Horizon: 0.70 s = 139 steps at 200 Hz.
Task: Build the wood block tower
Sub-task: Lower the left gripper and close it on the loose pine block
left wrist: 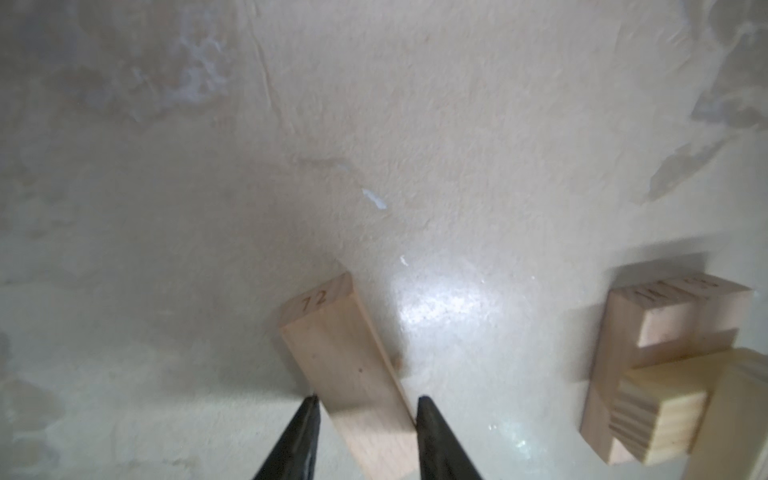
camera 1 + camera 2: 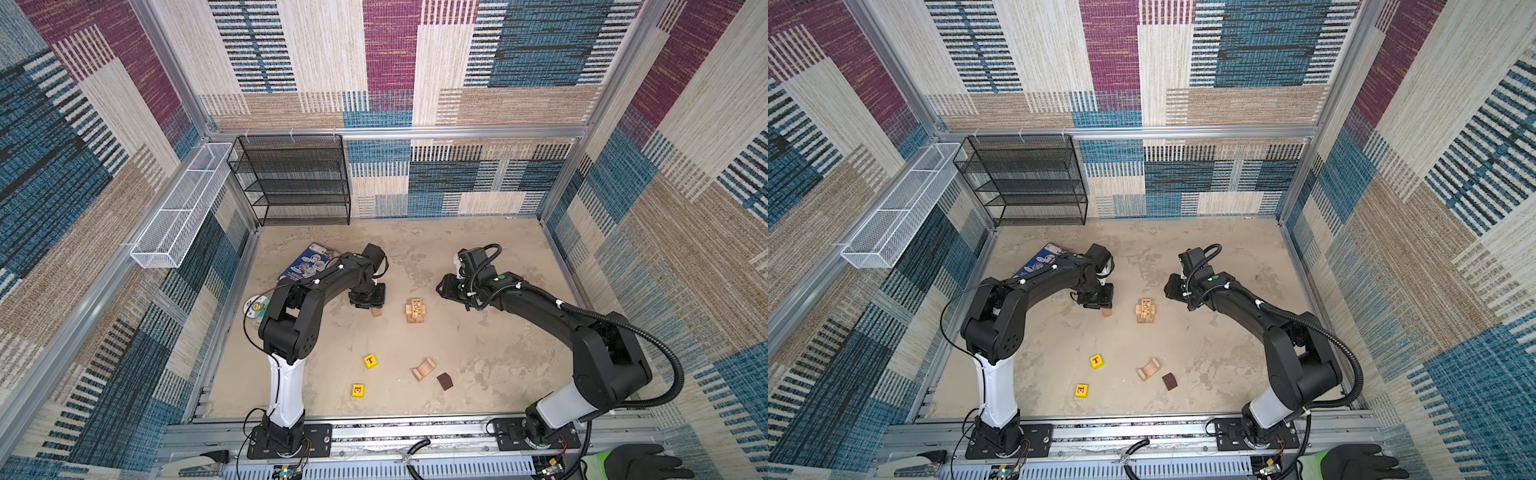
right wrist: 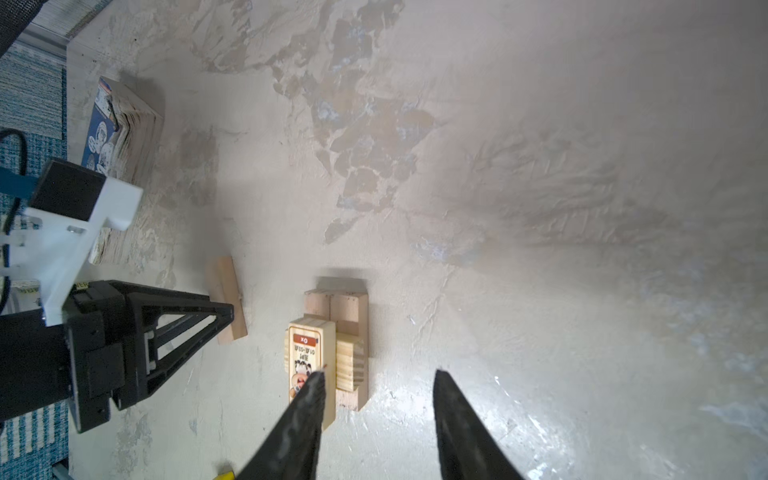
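Partial wood block tower stands mid-table. In the right wrist view I read pale bars side by side at the base, a crosswise piece on them, and a printed block marked "OX" on top.

Near its left side lies a loose pale bar, flat on the table, "72" stamped on its end. Left gripper is down over it, one finger at each long side. Right-hand finger looks in contact; I cannot tell whether they are actually pinching.

Right gripper hangs to the right of the tower, fingers spread, nothing between them.

Toward the front: yellow T cube, yellow picture cube, arch lying on its side, dark brown cube just beside it.

Left arm partly covers the blue packet and white disc. Black mesh shelf sits at the back-left corner.
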Tool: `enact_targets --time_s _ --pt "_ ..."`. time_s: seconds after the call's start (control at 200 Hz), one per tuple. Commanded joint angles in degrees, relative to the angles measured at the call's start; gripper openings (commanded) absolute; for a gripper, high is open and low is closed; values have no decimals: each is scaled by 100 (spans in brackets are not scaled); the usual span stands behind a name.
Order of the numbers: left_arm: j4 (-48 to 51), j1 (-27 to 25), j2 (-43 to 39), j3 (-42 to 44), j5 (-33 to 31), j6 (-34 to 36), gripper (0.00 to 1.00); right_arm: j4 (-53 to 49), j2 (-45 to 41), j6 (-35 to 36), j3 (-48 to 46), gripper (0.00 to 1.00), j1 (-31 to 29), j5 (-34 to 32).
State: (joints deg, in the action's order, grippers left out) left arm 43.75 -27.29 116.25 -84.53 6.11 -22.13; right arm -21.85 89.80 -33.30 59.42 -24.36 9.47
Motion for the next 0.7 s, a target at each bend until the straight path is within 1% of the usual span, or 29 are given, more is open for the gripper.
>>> enact_targets --time_s 0.0,0.04,0.07,0.18,0.2,0.23,0.456,0.476,0.556,0.571,0.646,0.691 --pt "37 -4 38 22 -186 68 38 176 55 10 70 46 -3 116" --pt "35 -5 47 40 -210 68 38 185 74 16 80 46 -2 147" --pt "36 -5 56 52 -214 68 34 196 88 21 66 46 -1 160" --pt "37 -10 42 103 -264 75 33 164 145 55 88 46 1 161" --pt "25 -7 34 111 -268 77 30 156 143 60 93 46 0 155" --pt "45 -13 34 113 -279 90 28 154 151 52 96 46 1 152" --pt "49 -13 -47 170 -382 151 25 156 161 60 87 46 -4 136" --pt "51 -13 -49 173 -378 163 22 154 155 56 78 46 -6 132" --pt "55 -13 -67 165 -408 215 19 163 158 56 78 46 0 140" --pt "55 -13 -76 177 -427 216 17 163 153 60 72 46 1 137" --pt "59 -13 -108 192 -453 251 15 163 135 86 59 46 1 79" --pt "56 -13 -134 206 -451 281 11 143 122 102 61 47 0 6"
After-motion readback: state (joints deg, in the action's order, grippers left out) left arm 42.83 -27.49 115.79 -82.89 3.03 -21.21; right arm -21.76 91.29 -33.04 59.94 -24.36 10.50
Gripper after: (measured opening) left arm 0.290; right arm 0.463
